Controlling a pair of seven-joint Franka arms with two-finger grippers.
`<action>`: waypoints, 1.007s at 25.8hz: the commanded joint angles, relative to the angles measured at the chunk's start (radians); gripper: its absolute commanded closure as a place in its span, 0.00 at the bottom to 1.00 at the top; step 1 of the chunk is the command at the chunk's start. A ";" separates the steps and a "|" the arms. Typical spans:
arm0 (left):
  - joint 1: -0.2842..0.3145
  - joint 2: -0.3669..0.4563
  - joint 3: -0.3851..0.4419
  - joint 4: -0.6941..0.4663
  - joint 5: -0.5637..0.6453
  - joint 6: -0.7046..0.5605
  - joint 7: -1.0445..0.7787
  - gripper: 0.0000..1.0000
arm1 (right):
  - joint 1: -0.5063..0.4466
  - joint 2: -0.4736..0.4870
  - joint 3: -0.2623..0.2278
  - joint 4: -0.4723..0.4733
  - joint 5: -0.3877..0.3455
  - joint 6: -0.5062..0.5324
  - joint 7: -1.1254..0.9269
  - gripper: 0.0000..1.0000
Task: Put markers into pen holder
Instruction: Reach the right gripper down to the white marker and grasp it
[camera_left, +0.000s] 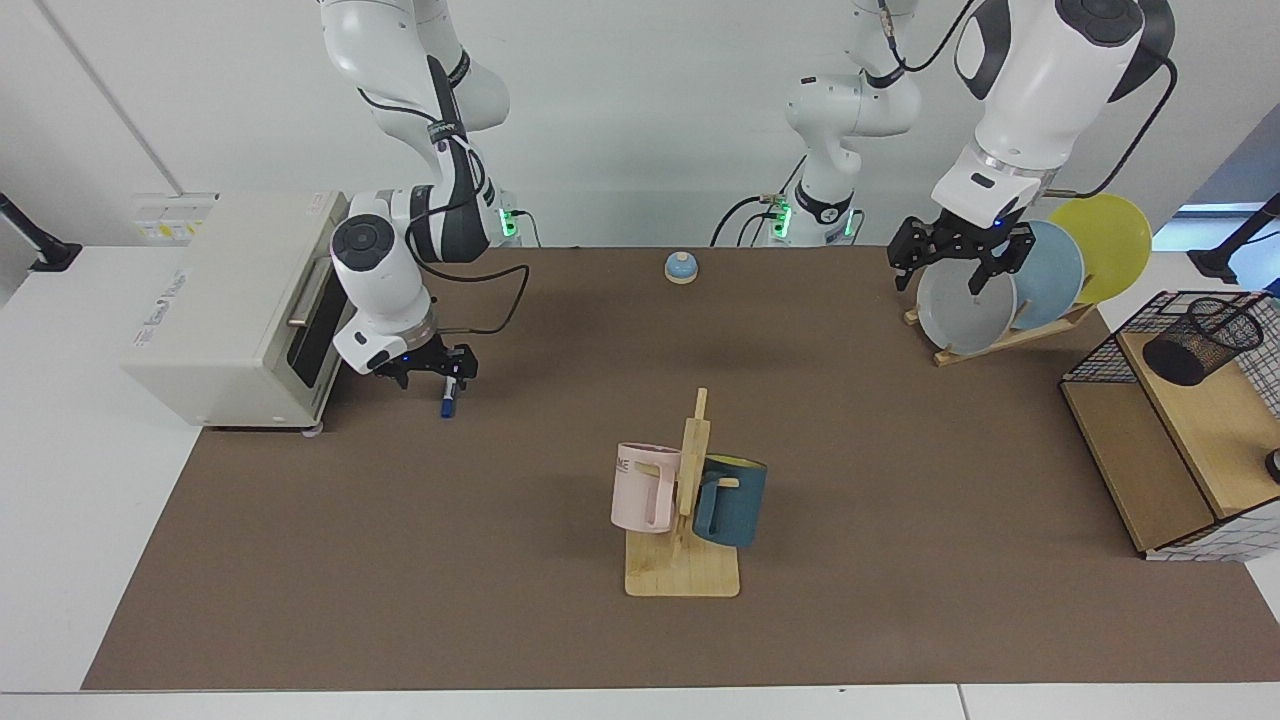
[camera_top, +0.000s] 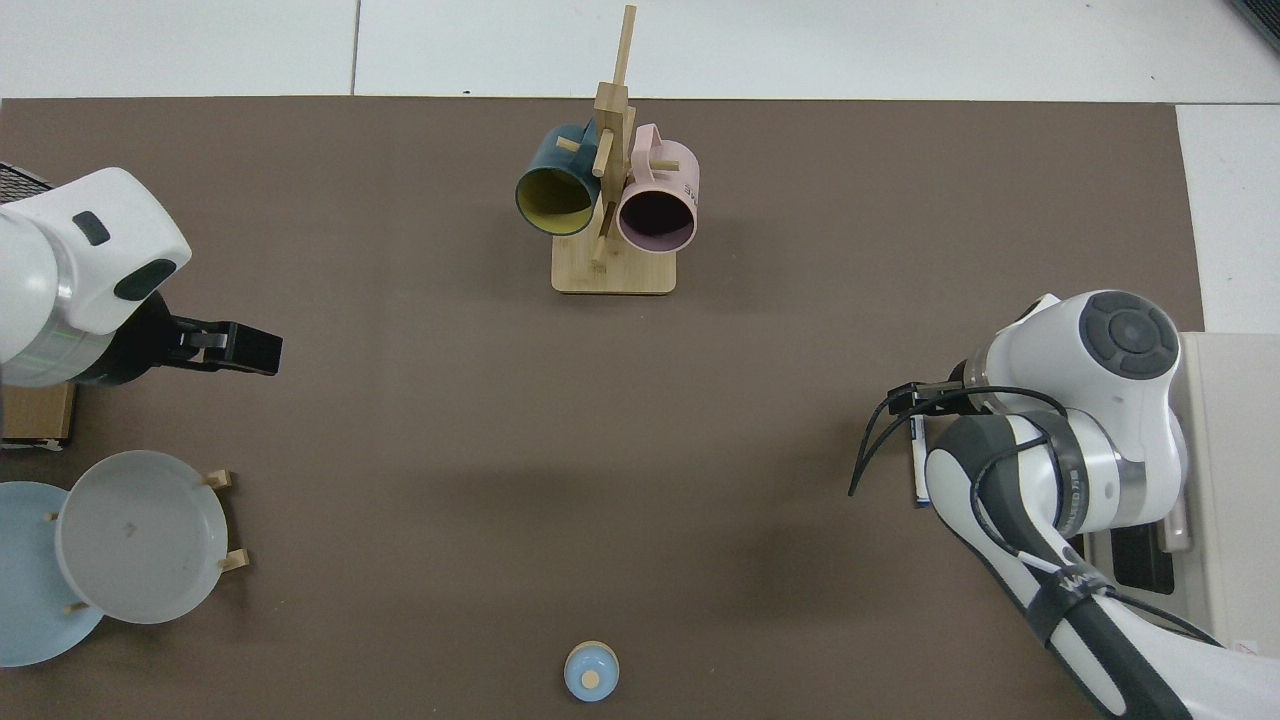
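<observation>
The marker (camera_left: 447, 404) lies on the brown mat in front of the toaster oven; only its blue cap end pokes out below my right gripper (camera_left: 434, 376). That gripper is low over the marker's barrel, fingers open. In the top view a short strip of the marker (camera_top: 916, 470) shows beside the right gripper (camera_top: 915, 404), the rest hidden by the arm. The black mesh pen holder (camera_left: 1200, 338) sits tilted on the wooden board of the wire shelf at the far side of the table. My left gripper (camera_left: 953, 268) waits open in front of the plates, also seen in the top view (camera_top: 235, 350).
A white toaster oven (camera_left: 235, 310) stands right beside the right arm. A wooden mug tree (camera_left: 685, 520) with a pink and a dark blue mug is mid-table. Plate rack (camera_left: 1010, 290), small blue bell (camera_left: 681, 267) and wire shelf (camera_left: 1170, 440) line the other edges.
</observation>
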 joint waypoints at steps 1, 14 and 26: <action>-0.008 -0.031 0.012 -0.039 -0.009 0.007 0.023 0.00 | -0.006 0.013 0.003 -0.074 0.009 0.117 0.000 0.00; -0.008 -0.037 0.012 -0.056 -0.009 0.016 0.020 0.00 | -0.004 0.049 0.003 -0.077 0.027 0.174 0.054 0.29; -0.014 -0.045 0.015 -0.058 -0.002 0.005 0.023 0.00 | -0.004 0.064 0.003 -0.041 0.027 0.146 0.044 1.00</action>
